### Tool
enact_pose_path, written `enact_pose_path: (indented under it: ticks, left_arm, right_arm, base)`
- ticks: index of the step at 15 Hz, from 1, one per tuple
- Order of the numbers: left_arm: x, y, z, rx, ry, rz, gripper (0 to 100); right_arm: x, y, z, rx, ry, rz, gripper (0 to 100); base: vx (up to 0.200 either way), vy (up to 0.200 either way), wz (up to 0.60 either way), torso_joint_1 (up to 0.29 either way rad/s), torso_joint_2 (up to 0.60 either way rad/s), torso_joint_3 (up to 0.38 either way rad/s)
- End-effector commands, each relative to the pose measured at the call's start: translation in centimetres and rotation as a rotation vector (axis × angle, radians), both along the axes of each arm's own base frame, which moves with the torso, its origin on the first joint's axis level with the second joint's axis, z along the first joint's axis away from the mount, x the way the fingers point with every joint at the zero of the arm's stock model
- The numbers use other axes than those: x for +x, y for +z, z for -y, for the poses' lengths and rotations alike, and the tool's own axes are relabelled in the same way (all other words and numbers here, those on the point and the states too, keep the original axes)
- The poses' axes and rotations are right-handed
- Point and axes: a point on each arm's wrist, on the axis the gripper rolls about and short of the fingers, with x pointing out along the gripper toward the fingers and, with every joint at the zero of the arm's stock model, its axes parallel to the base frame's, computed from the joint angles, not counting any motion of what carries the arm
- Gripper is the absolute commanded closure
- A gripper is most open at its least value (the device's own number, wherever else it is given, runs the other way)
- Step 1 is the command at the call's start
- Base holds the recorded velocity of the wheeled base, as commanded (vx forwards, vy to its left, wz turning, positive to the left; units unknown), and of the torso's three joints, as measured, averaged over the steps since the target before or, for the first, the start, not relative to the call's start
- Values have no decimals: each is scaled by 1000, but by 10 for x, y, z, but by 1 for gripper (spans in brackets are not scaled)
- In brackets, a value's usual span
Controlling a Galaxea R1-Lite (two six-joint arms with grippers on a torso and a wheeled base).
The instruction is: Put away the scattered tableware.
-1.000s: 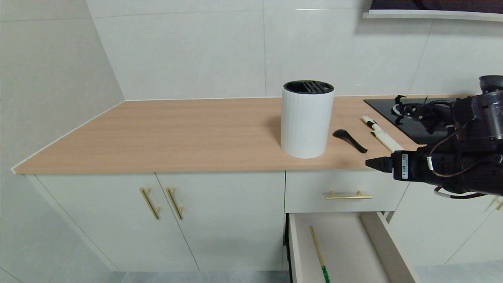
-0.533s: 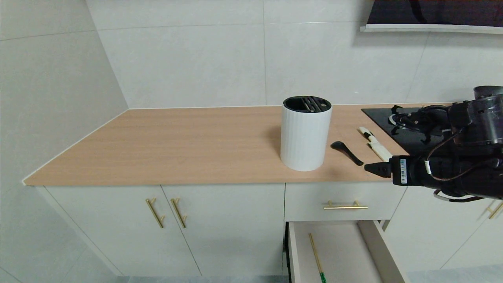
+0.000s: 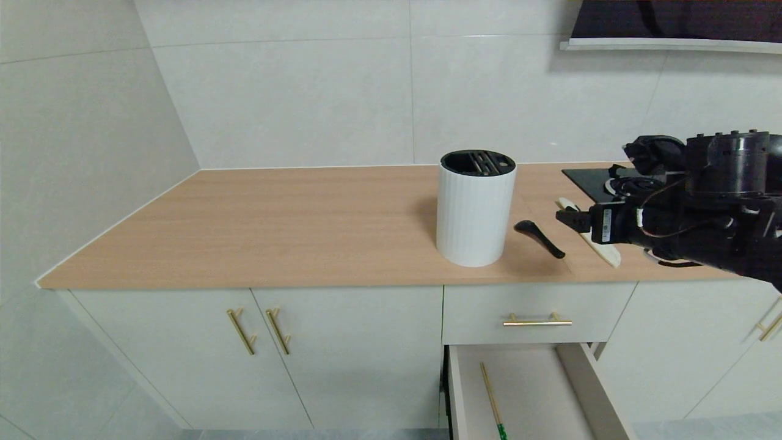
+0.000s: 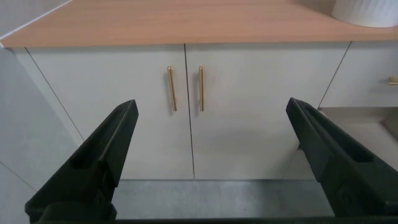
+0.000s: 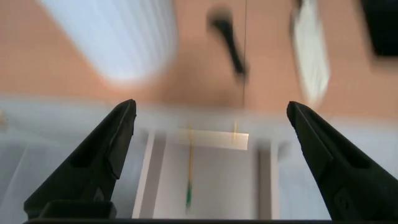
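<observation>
The right gripper [image 3: 563, 217] hangs over the right part of the counter [image 3: 305, 226], its tip between the spoon [image 3: 540, 238] and the white knife [image 3: 608, 255]. Its wrist view shows the fingers spread wide with nothing between them. The spoon lies just left of the tip, bowl toward the far side. The knife lies just right of it, partly hidden under the arm. The holder [image 3: 475, 211] stands upright left of the spoon, close to it but apart. The hob [image 3: 586, 177] sits at the far right, mostly behind the arm. Below the counter's near edge the lower drawer [image 3: 455, 391] stands open with chopsticks [image 3: 490, 394] lying lengthwise in it.

The left gripper [image 4: 210, 109] is held low before the cabinet doors [image 4: 249, 124], fingers equally wide apart and empty. Its view shows the doors' two gold handles [image 4: 171, 89] and the holder's base at the counter edge. The right wrist view, heavily blurred, looks down on holder, spoon and knife with the open drawer and chopsticks beneath. It shows only part of the knife, as does the head view.

Half a second ago the right gripper's tip was lower, at the counter's near edge. It has since risen and gone farther in over the counter. Spoon, knife and holder have not moved.
</observation>
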Motion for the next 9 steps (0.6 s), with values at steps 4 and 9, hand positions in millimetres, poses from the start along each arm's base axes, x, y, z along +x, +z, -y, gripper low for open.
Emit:
enact_pose_path:
  ticks: [4,9]
  left_arm:
    - [0,0,0,0,1,0,0]
    - [0,0,0,0,1,0,0]
  right_arm:
    - [78,-34,17,-57,79,-34,0]
    - [108,-74,33,-69,94,-105,0]
  base:
    - [0,0,0,0,0,0]
    - [0,0,0,0,0,0]
